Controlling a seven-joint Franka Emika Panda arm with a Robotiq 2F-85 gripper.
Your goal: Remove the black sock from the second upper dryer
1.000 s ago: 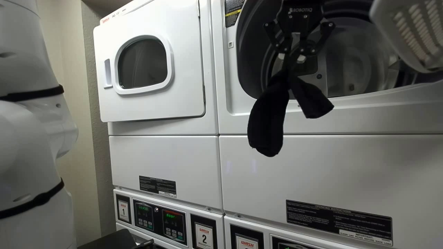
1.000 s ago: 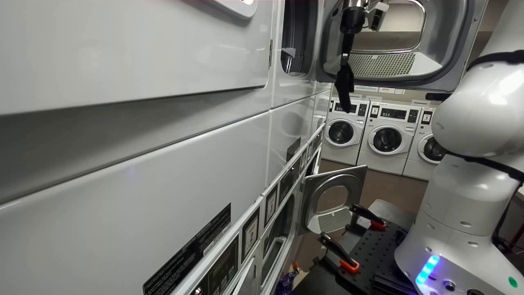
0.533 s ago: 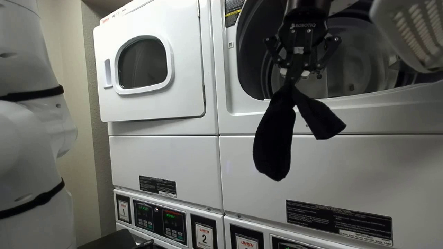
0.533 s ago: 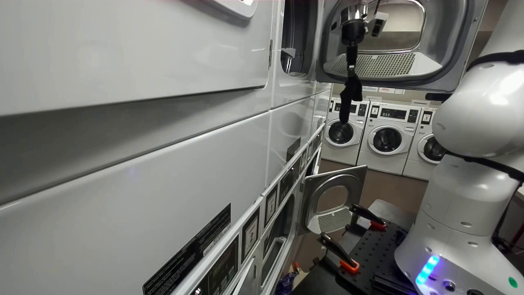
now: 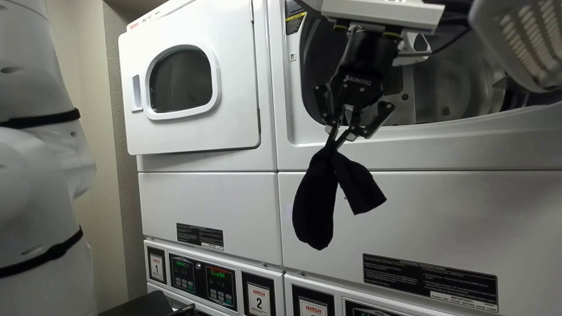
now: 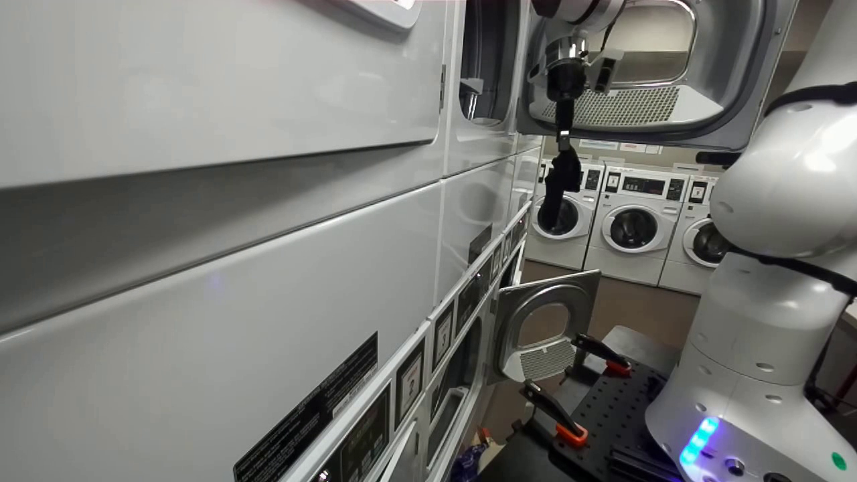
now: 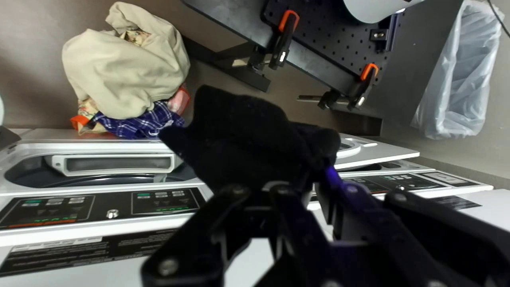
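Observation:
The second upper dryer (image 5: 439, 145) is white, with a large round dark-rimmed port and a grey metal drum; its port shows at a narrow angle in an exterior view (image 6: 492, 60). My gripper (image 5: 334, 141) is in front of the port's lower edge, outside the drum, pointing down. It is shut on the black sock (image 5: 314, 202), pinched near its middle, so two ends hang below the fingers. The gripper (image 6: 564, 142) and sock (image 6: 561, 179) also show beside the open door. In the wrist view the sock (image 7: 243, 135) hangs beyond the fingertips (image 7: 308, 179), which it partly hides.
The dryer's open door (image 6: 743, 134) stands out beside the arm. A closed dryer with a windowed door (image 5: 237, 87) is adjacent. Below are an open lower door (image 6: 582, 294), the robot's mounting table (image 6: 602, 415) with clamps, a cloth pile (image 7: 123, 71) and a plastic-lined bin (image 7: 462, 75).
My gripper has moved down and away from the port's upper part, carrying the black sock lower in both exterior views. More of the wrist now shows. The grip on the sock stays.

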